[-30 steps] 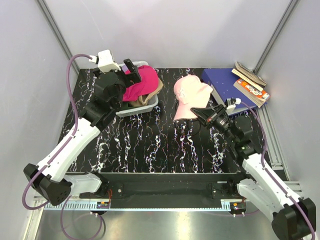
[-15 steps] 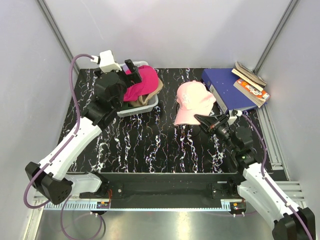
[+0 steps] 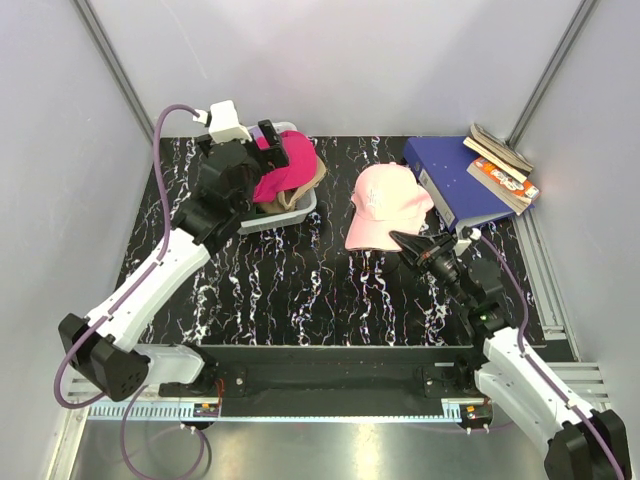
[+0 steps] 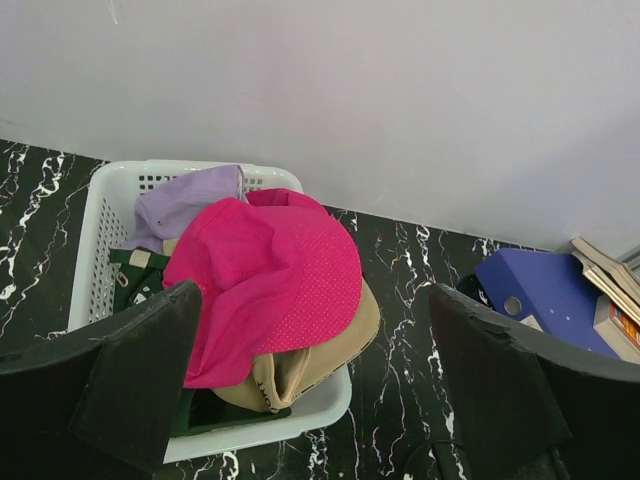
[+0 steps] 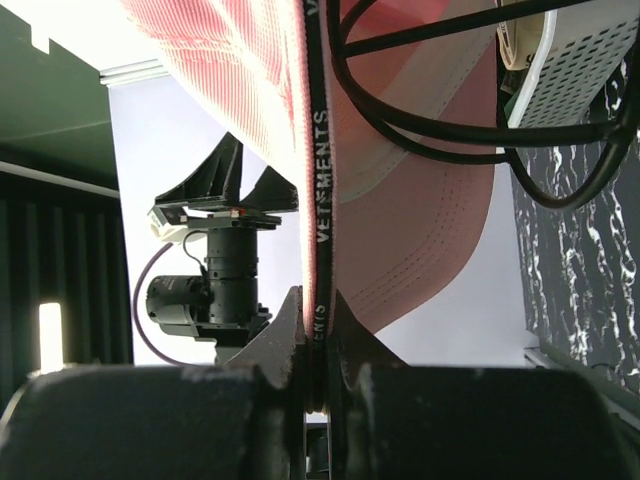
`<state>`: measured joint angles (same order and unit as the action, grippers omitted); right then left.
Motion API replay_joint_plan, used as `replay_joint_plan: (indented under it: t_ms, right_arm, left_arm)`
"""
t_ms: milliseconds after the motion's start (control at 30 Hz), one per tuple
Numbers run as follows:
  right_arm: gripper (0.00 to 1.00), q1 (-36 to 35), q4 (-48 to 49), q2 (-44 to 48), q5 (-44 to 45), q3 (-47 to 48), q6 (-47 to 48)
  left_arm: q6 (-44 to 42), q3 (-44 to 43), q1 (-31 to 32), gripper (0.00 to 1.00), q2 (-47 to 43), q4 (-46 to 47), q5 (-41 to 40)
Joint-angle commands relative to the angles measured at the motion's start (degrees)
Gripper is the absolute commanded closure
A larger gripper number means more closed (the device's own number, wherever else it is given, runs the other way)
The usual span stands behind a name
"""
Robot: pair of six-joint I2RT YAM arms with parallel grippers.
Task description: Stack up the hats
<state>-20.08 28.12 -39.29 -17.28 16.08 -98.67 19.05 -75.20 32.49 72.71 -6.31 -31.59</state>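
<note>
Top view: the right pincer [image 3: 405, 240] is clamping the near rim of the light pink cap [image 3: 385, 200], at one o'clock from the desk [image 3: 300, 290] centre. The left pincer [image 3: 264, 138], jaws apart, is hovering over the basket [image 3: 300, 212] at eleven o'clock. Left wrist: the magenta cap [image 4: 275, 275] is lying uppermost in the basket. Right wrist: the pink cap's lettered band [image 5: 320, 180] is sitting pinched. Judged step: holding it; next, seating it squarely on the magenta cap.
</note>
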Motion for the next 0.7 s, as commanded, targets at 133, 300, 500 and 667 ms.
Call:
replay_joint_plan:
  t_ms: [133,300,500,667]
  right_arm:
    - [1.0,0.4,-15.7,7.2,2.1,-1.3,-2.9]
    - [0.9,0.4,-22.8,9.3,1.5,-2.6,-5.7]
    - [0.83,0.4,-27.4,9.0,1.0,-2.0,-6.4]
    - [0.7,0.4,-32.1,8.2,0.8,-0.7,-5.9]
  left_arm:
    - [-0.4,0.4,-0.3,0.01,0.4,4.2,1.5]
    - [1.3,0.8,-0.3,0.01,1.6,4.5,6.1]
    - [2.1,1.1,-0.3,0.01,2.4,4.5,8.2]
    - [1.3,1.2,-0.3,0.01,2.7,4.9,8.7]
